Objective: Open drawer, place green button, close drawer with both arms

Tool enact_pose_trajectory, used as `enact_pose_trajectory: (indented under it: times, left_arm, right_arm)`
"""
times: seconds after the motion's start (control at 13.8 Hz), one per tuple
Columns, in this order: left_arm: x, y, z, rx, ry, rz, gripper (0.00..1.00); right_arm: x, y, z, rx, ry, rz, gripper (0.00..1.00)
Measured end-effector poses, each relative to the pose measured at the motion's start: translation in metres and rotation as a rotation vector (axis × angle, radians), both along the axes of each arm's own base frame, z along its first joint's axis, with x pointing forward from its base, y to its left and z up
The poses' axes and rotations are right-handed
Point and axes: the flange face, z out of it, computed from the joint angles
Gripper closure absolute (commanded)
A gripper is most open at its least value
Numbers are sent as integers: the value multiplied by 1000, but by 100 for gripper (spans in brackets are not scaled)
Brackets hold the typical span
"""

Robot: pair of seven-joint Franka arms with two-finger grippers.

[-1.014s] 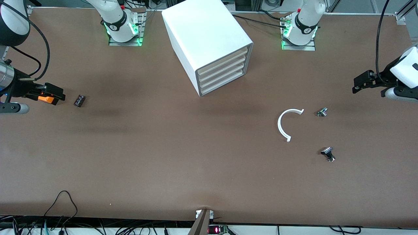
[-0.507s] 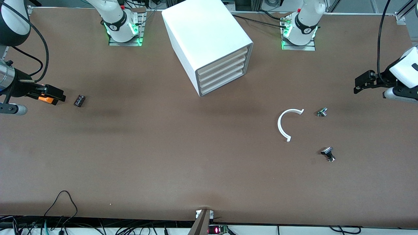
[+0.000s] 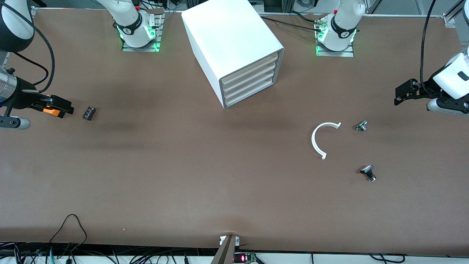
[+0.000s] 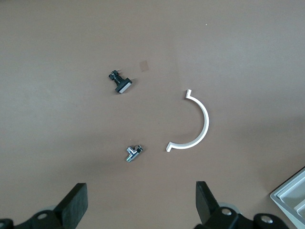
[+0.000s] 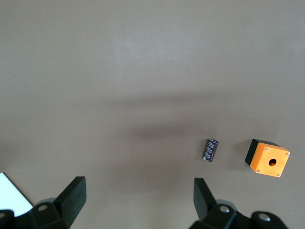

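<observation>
The left gripper (image 4: 138,207) and the right gripper (image 5: 136,202) both hang open and empty over the table (image 3: 205,176); the drawer (image 3: 252,95) is closed

The right claw (image 5: 138,198) hangs with its two black fingers (image 5: 71,195) spread wide above the plain brown surface (image 5: 143,71). A small dark cylindrical capacitor (image 5: 210,150) lies near an orange cube with a black base and a round hole (image 5: 268,158), the two apart.

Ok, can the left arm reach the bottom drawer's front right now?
Probably yes: the left gripper hangs with jaws open, and nothing stands between it and the drawer.
</observation>
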Motion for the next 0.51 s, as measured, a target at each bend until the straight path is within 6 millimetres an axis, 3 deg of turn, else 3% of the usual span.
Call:
enact_pose_trajectory:
  times: [0.51]
  left_arm:
    - [0,-2,0,0,0,3,0]
  right_arm:
    - [0,1,0,0,0,1,0]
